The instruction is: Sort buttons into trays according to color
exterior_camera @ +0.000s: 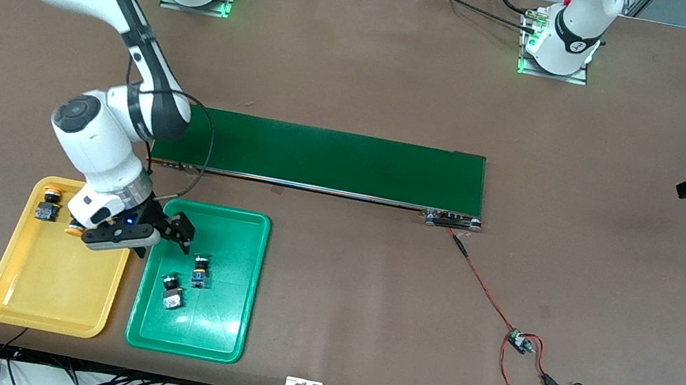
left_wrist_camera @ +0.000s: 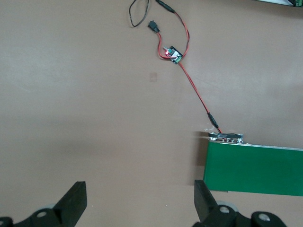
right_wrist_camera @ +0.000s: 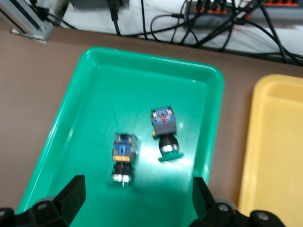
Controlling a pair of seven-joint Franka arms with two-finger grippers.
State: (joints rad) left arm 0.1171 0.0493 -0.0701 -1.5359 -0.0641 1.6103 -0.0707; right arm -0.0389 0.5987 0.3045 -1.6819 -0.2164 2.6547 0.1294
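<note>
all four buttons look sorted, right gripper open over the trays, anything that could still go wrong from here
Two risks, both modest. The right gripper hangs open, high over the green tray, well above the two green buttons; a careless descent could knock one. One yellow button in the yellow tray is mostly hidden under that wrist, so its resting spot cannot be confirmed, and the arm might brush it if lowered. The left gripper waits open over bare table near the conveyor belt.

You see two green buttons lying in the green tray; two yellow-orange buttons lie in the adjacent yellow tray.
</note>
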